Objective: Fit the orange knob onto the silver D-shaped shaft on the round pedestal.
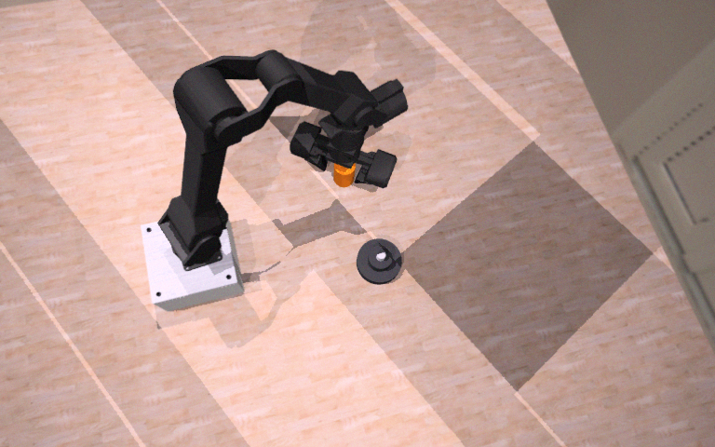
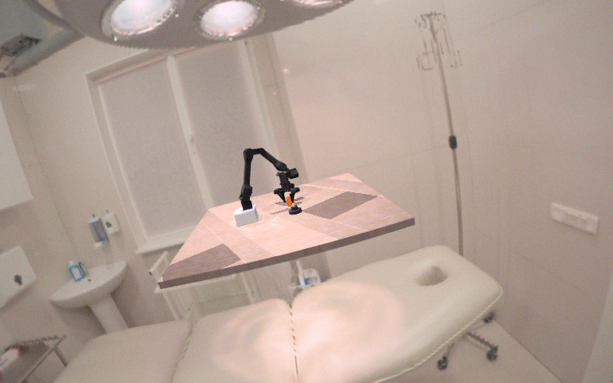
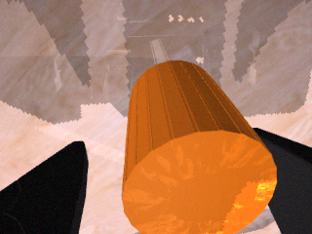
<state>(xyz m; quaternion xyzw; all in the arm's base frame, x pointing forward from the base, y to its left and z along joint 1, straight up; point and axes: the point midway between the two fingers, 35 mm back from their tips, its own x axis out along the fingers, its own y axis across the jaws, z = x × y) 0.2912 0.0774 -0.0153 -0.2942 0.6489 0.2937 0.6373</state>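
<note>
"Where's the orange knob (image 1: 344,178) (image 2: 289,200) (image 3: 200,185)?"

"Down between the fingers of the gripper (image 1: 342,170) (image 2: 288,203) (image 3: 168,146), off to one side of the round pedestal (image 1: 366,269) (image 2: 294,211). It isn't on the silver shaft (image 1: 380,256)."

"Is it gripped?"

"No, the fingers stand wide. In the wrist view there's a plain gap on one side; the other finger is close, and I can't tell if it touches."

"So why is the knob there?"

"My guess is it's been brought above the table to go on the shaft. It looks roughly upright, though its foot is hard to make out. That would keep the hole underneath, ready for the shaft, but also out of sight."

"And next?"

"I'd centre the fingers, grip evenly and match the flats above the shaft. Closing off-centre could tip or twist the knob, and then the flats wouldn't meet."
</note>
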